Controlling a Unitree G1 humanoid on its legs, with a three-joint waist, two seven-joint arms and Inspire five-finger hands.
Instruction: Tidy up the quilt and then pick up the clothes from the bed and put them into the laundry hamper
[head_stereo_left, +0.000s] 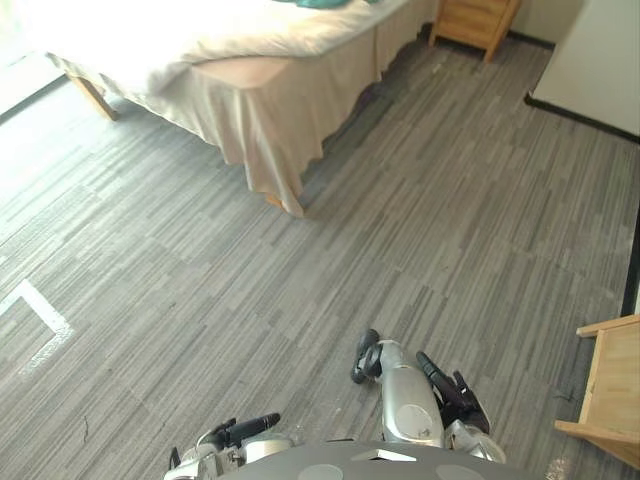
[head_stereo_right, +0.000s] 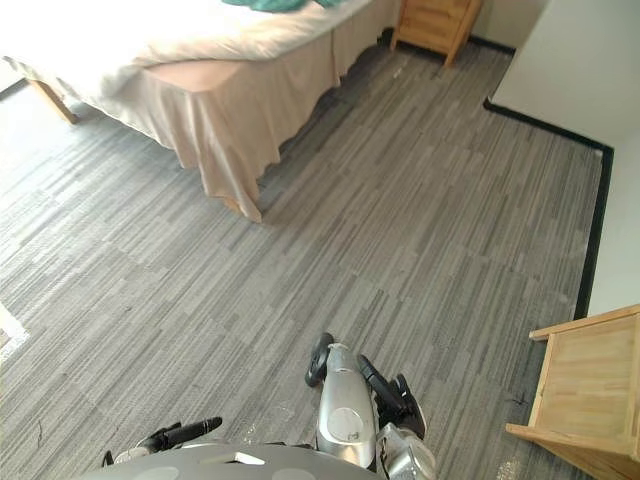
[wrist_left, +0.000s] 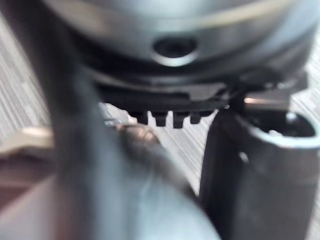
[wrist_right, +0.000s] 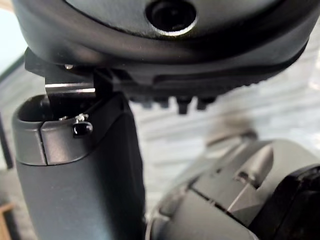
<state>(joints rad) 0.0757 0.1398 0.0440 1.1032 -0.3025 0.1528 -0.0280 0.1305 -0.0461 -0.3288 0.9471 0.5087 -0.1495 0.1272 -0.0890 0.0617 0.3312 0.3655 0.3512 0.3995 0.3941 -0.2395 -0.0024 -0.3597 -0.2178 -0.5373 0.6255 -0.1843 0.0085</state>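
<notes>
Left robot hand (head_stereo_left: 247, 429) nearest; far bed (head_stereo_right: 235, 105) bears seemingly teal clothes (head_stereo_right: 275, 4).

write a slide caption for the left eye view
Bed across the grey floor, cream quilt draped over its corner, teal clothes on top, wooden nightstand beyond.

Teal clothes (head_stereo_right: 278, 4) and bed (head_stereo_right: 235, 105) are cut by the edge.

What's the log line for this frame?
stage: away from bed | quilt, teal clothes on bed | left hand, right hand empty
</notes>
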